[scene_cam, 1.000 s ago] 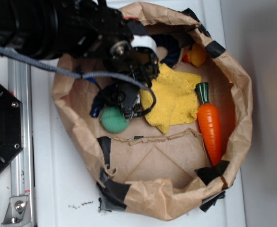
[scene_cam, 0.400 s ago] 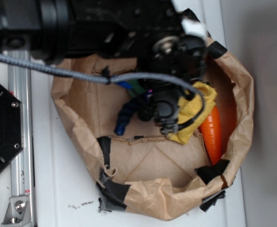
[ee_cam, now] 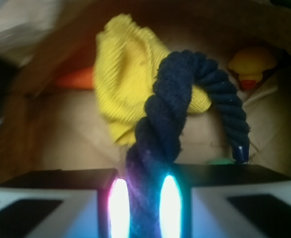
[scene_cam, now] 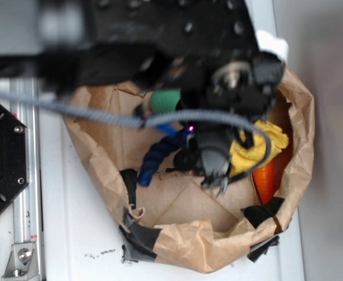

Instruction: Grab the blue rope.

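Holding firm is the job now: paper bag [scene_cam: 288,175] on the white surface [scene_cam: 72,234] walls in everything, so any lift should go straight up, clear of its rim. Gripper [scene_cam: 217,175] jaws closed on the blue rope [ee_cam: 170,119], rest dangling toward bag's left side, over yellow cloth [ee_cam: 120,79]. Carrot [scene_cam: 265,178], duck [ee_cam: 250,64] apart.

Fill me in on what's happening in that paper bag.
The robot's tool is down inside the brown paper bag and is shut on the blue rope, as the wrist view shows: the cord runs up from between the two fingers and arches over. A yellow cloth, an orange toy carrot, a rubber duck and a green ball lie around it in the bag.
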Motion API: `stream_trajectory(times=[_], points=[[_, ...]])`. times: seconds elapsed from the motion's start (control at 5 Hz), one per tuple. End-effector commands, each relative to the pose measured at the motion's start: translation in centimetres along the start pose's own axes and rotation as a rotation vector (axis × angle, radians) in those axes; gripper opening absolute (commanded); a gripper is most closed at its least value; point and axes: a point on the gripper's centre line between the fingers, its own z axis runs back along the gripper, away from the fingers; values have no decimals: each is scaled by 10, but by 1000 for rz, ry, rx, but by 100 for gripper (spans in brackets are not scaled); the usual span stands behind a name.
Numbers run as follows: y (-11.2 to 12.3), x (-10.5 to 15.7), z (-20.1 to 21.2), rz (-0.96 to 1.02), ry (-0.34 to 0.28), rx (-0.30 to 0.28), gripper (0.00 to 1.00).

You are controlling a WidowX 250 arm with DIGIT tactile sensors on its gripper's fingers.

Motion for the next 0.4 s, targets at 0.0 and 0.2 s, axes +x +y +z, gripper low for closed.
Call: stream_trajectory(times=[0.0,0.2], points=[[4,-5,65,2,-108,62,0],[11,-4,62,-35,-96,69,0]])
